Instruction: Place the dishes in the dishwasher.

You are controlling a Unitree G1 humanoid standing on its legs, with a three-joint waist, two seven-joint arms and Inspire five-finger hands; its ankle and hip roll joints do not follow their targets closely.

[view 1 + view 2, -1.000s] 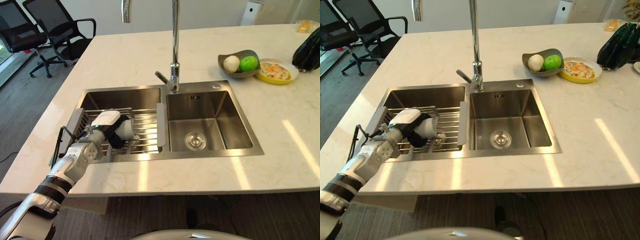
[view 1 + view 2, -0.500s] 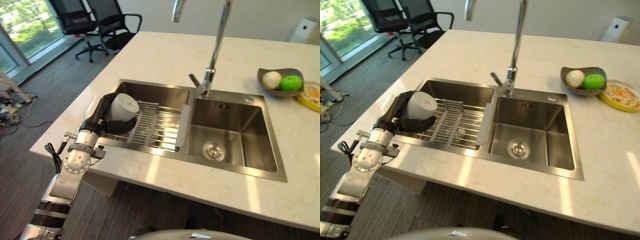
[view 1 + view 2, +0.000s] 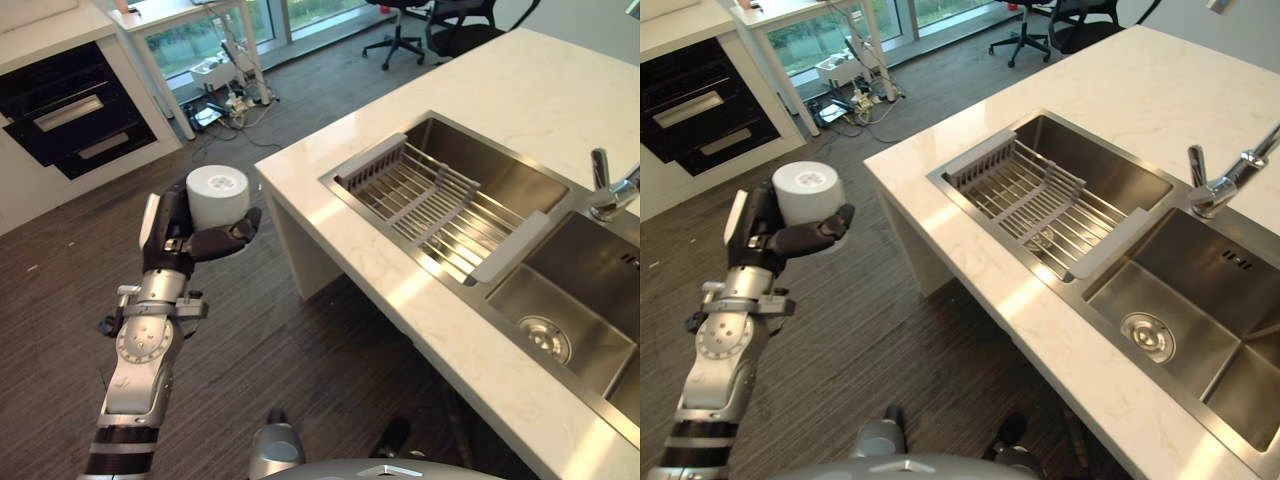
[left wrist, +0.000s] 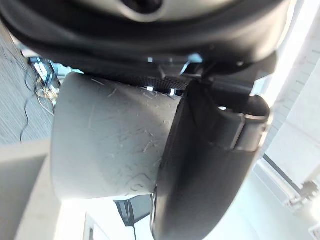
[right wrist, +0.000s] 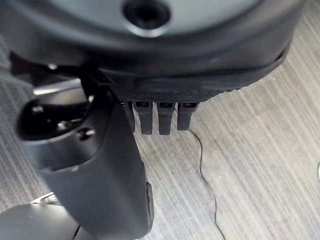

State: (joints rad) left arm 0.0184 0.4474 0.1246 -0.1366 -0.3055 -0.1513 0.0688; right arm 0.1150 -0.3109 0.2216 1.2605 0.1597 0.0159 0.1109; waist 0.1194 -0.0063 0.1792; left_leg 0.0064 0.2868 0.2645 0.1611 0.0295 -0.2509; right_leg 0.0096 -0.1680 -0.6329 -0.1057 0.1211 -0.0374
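- Clearly the step in hand is carrying: the left hand (image 3: pixel 190 240) holds a white cup (image 3: pixel 218 196) out over the floor (image 3: pixel 300 340), well away from the tabletop (image 3: pixel 400 290).
- Its fingers (image 3: pixel 228 238) curl round the cup's side with the thumb on the other side; the left wrist view shows the same grip, the cup (image 4: pixel 107 145) pressed against the palm.
- To the right of the fingers lies the sink (image 3: pixel 500 190) with its wire rack (image 3: pixel 430 200), which has no dish on it.
- Beyond the fingers stands a dark cabinet (image 3: pixel 70 110); whether it is the dishwasher I cannot tell.
- The right hand (image 5: pixel 90 165) hangs over the floor, fingers relaxed, holding nothing.
- Next, I judge, the cup must be brought to the dishwasher and set in a rack there.
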